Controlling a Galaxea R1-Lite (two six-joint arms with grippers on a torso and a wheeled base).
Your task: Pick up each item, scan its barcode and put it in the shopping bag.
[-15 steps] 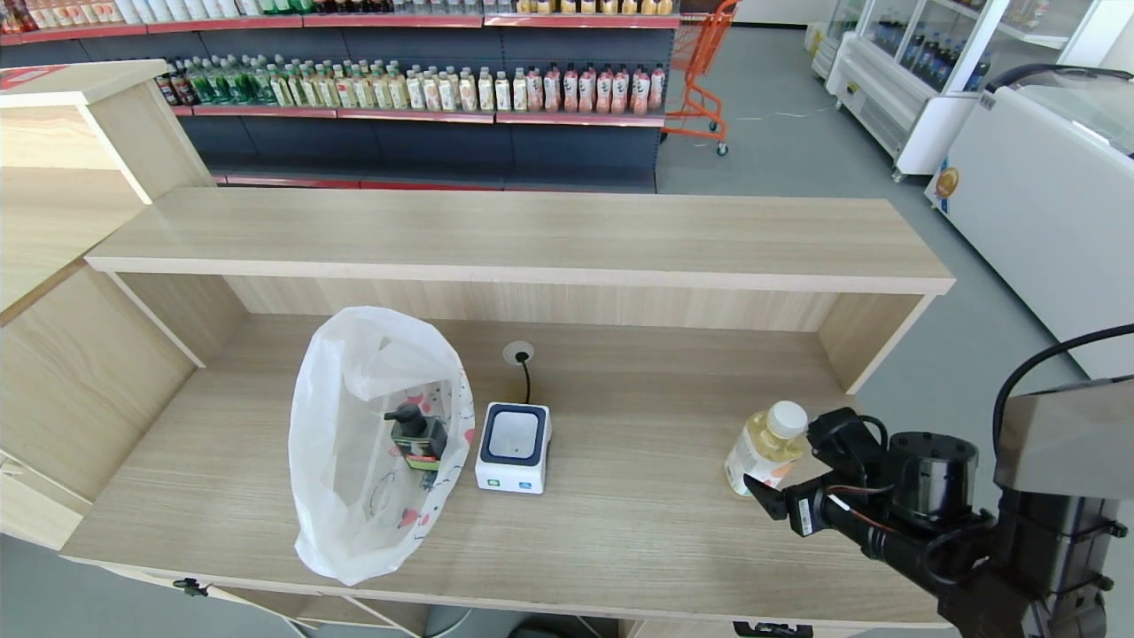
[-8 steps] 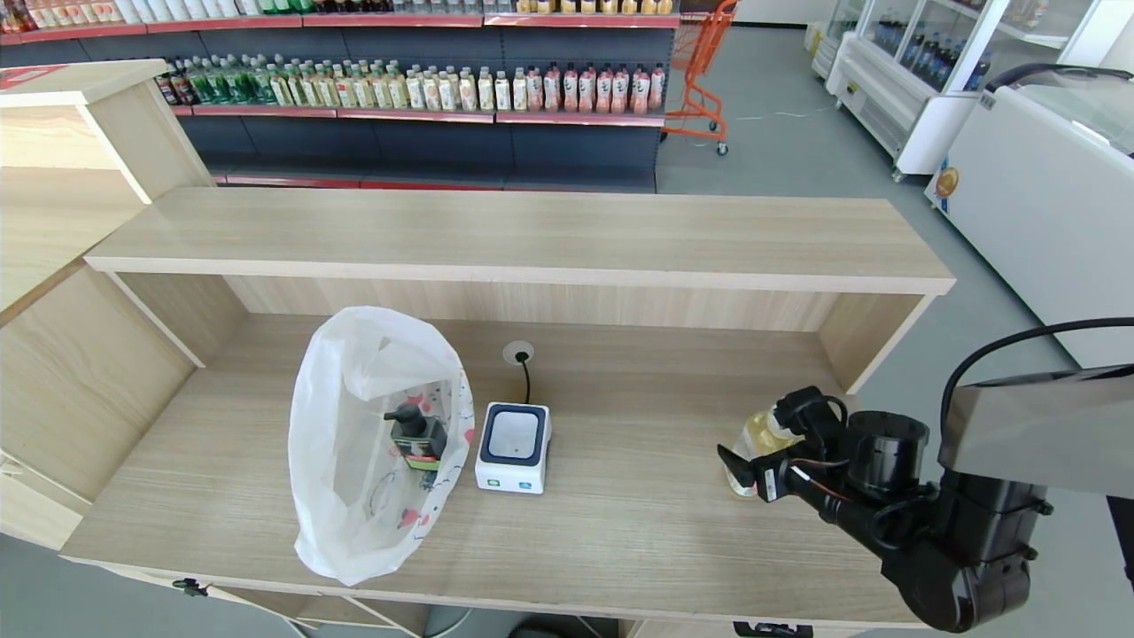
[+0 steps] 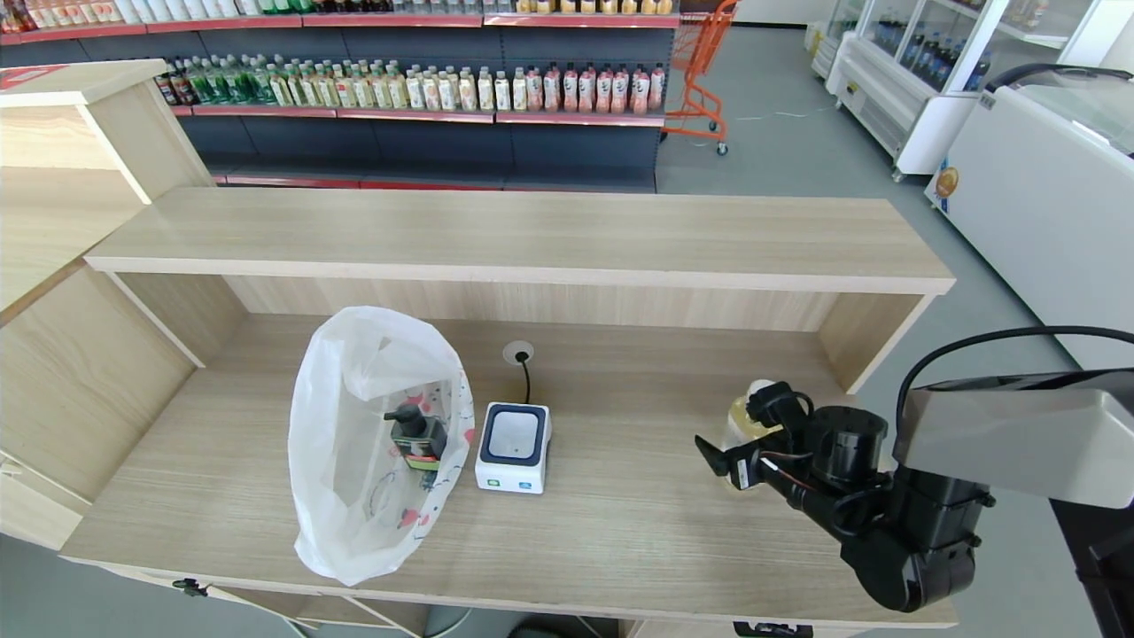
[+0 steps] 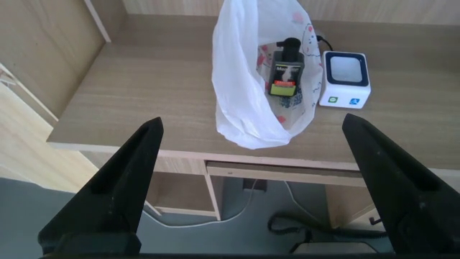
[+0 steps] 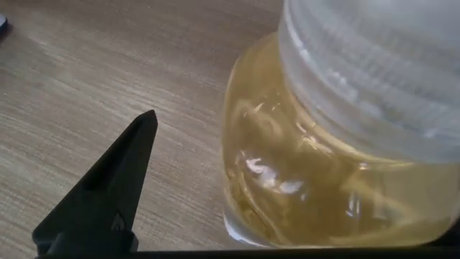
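Pale yellow liquid under a white cap marks the bottle (image 3: 738, 424), upright on the desk (image 3: 620, 532) near its right edge. It looks unscanned, standing well apart from the scanner (image 3: 514, 446) and the shopping bag (image 3: 354, 443), which sit just beside each other left of mid-desk, a dark pump bottle (image 3: 415, 436) already in the bag. Right claw (image 3: 731, 418) sits low over the right part of the desk, about mid-depth, forearm roughly level, jaws parted about the bottle with one finger (image 5: 108, 201) clear of its wall; probably lined up for a side grasp, not gripping yet. Left claw (image 4: 251, 122) hangs spread wide and empty off the desk's near edge, facing the bag.
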